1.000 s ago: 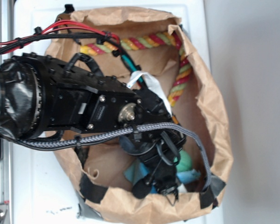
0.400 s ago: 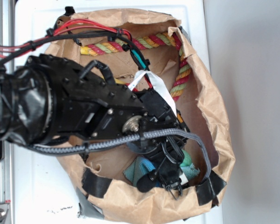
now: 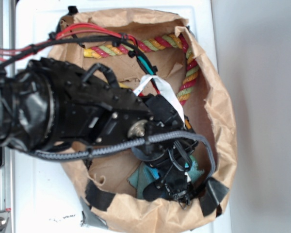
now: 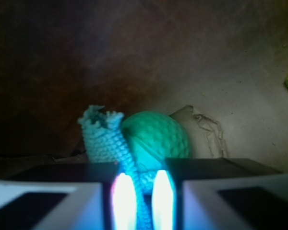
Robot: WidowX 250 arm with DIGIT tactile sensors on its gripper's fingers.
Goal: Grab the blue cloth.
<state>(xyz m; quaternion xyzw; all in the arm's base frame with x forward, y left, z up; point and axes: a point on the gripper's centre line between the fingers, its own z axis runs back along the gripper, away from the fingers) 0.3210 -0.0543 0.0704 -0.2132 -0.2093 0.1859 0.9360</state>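
The small teal, folded microfibre cloth point(image 3: 146, 175) lies on the floor of the crumpled brown paper bag point(image 3: 222, 131), at its near end, and the black end effector point(image 3: 177, 190) reaches down into the bag right over it. In the wrist view a ridge of the cloth point(image 4: 108, 139) stands up and runs back between the two bright finger pads point(image 4: 123, 201), with its long fold pointing forward, away from the camera and roughly in line with the reach. The pads stand close on either side of that ridge, so the end effector looks clenched on the cloth, though the glare keeps the contact itself from being plain. The round green dimpled ball point(image 4: 156, 139) sits just beyond the fingers, touching or just beside the fold on its right. In my judgement the move to come is a straight lift, and the ball is near enough to be nudged.
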